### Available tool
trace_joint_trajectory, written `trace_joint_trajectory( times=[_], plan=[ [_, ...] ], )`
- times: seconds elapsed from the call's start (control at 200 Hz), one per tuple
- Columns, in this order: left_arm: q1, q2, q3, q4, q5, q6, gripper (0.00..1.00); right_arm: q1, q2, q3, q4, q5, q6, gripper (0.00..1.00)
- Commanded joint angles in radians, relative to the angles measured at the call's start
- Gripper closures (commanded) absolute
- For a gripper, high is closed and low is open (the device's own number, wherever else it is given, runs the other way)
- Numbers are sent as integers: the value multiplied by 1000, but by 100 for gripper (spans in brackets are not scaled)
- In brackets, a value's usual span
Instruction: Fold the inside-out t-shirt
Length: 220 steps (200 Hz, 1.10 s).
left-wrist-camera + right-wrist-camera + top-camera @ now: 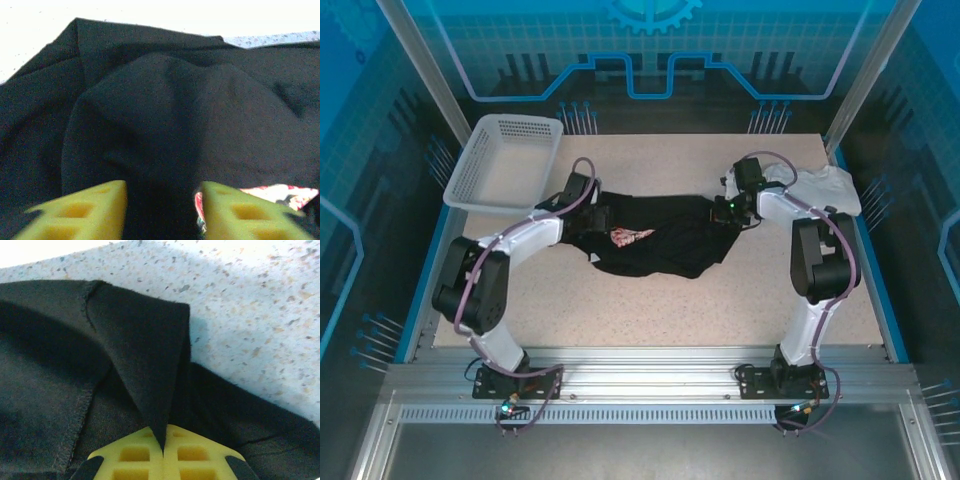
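**Right claw pinching the shirt, left claw parted over it**

On the overhead camera I see the inside-out t-shirt (665, 245) lying crumpled in a wide black strip across the middle of the bench (650, 320), between my two arms. A patch of its red-and-white print shows a little left of the shirt's middle.

The left claw (592, 216) is at the shirt's left end, low over the cloth. On the left wrist camera its yellow pads (95, 210) stand apart. A rounded hump of black cloth rises just ahead of them and dark cloth fills the gap between them. I can make out no pinch on the fabric. The print shows just beside the right-hand pad.

The right claw (722, 211) is at the shirt's upper right corner. On its wrist camera the two pads are pressed together, and a pointed fold of black cloth runs down into the line where they meet, so this claw is clamped on the t-shirt. A stitched hem (75, 420) runs down the left of that view, and bare speckled bench shows past the cloth's edge.

A white mesh basket (505, 160) sits at the far-left corner of the bench, near the left arm. A white folded garment (825, 188) lies at the far right, beyond the right claw.
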Motion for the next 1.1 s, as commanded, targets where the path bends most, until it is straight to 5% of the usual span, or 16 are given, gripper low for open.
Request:
trace_joint_trajectory(
  times=[0.0, 0.115, 0.29, 0.43, 0.535, 0.615, 0.88, 1.096],
  plan=[
    [-87, -178, -127, -2, -15, -51, 33, 2, -59, -2, 45, -43, 7, 99],
    [-163, -277, -230, -10, -63, -85, 23, -2, -80, 1, 40, -35, 2, 99],
    [-199, -235, -275, 1, -57, -120, 27, -3, -84, 4, 42, -28, 1, 98],
    [-200, -160, -250, 41, -76, -91, 53, -4, -101, 2, 18, 15, -14, 97],
    [-200, -162, -244, 61, -87, -70, 91, -5, -130, -15, -6, 70, -27, 95],
    [-199, -225, -255, 44, -132, -65, 99, -3, -170, -42, -23, 112, -31, 95],
    [-164, -681, -392, -44, -132, -94, 95, 36, -346, -224, 23, 94, 6, 91],
    [-119, -697, -426, -41, -63, -99, 96, 43, -225, -107, -59, 176, -37, 75]
  ],
)
